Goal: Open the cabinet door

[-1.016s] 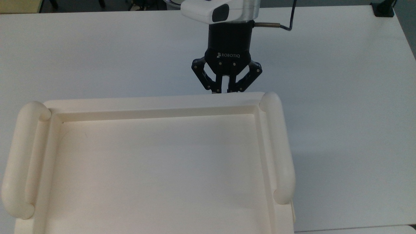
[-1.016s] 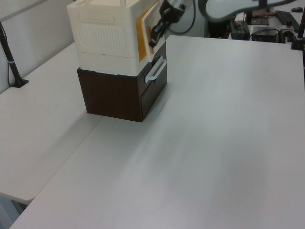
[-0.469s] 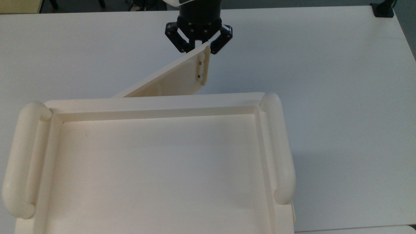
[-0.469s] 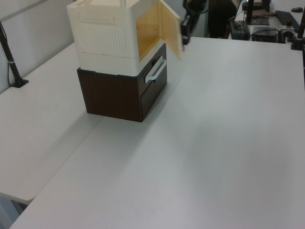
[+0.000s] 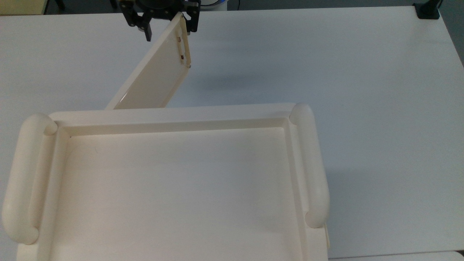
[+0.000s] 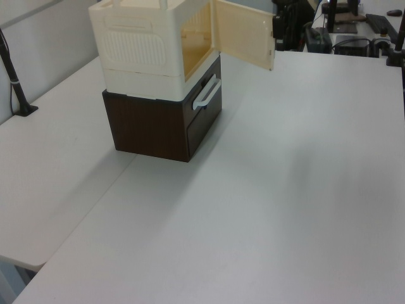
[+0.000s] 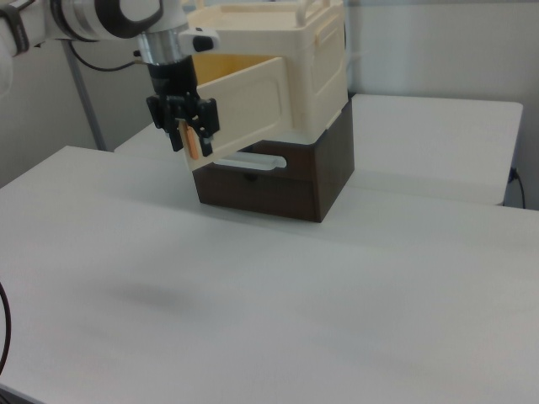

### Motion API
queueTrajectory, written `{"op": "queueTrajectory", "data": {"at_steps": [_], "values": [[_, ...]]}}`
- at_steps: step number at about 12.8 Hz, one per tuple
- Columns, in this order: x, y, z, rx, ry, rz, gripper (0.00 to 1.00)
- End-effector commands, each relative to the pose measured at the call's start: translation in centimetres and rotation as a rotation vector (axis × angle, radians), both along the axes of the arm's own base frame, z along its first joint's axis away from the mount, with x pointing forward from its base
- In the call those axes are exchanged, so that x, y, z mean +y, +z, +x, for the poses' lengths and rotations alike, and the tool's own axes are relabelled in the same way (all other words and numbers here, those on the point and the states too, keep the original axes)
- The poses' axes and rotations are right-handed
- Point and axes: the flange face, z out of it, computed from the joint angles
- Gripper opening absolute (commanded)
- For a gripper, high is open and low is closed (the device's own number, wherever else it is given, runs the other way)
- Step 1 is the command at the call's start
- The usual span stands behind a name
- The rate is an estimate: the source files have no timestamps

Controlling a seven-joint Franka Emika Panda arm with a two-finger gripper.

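Since the frame half a second earlier, the cabinet door has swung wider, and the gripper has travelled with its free edge toward the top view's left.

Landmark: one cabinet, a cream plastic unit with a smooth recessed tray-like top. Count, left to right in the top view:

1. Two thick rounded tubular side bars, one on the cabinet's left edge and one on its right edge.
2. One cabinet door, a thin flat cream rectangular panel. It stands out from the cabinet's front at a wide angle, hinged toward the cabinet's left half. Small metal fittings show on a tan strip along its free edge.
3. One black two-finger gripper at the door's far free edge, away from the cabinet. One finger sits on each face of the panel, loosely straddling the door edge.

In the left view, the cabinet has a ribbed side panel and an amber-toned interior. It rests on one dark brown wood-grain drawer unit carrying one pale bar handle. The door projects from the cabinet front.

In the right view, the open gripper straddles the door at its outer end, in front of the cabinet. All of this stands on a white matte table.
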Motion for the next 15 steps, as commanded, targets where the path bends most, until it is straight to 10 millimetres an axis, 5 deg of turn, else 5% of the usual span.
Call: {"op": "queueTrajectory", "data": {"at_steps": [1, 8, 15], "values": [[-2.6, -0.5, -0.7, 0.016, -0.035, 0.005, 1.00], [-9.4, -1.1, -2.7, 0.088, -0.140, 0.015, 1.00], [-10.1, -0.3, -3.1, 0.080, -0.129, 0.017, 1.00]]}}
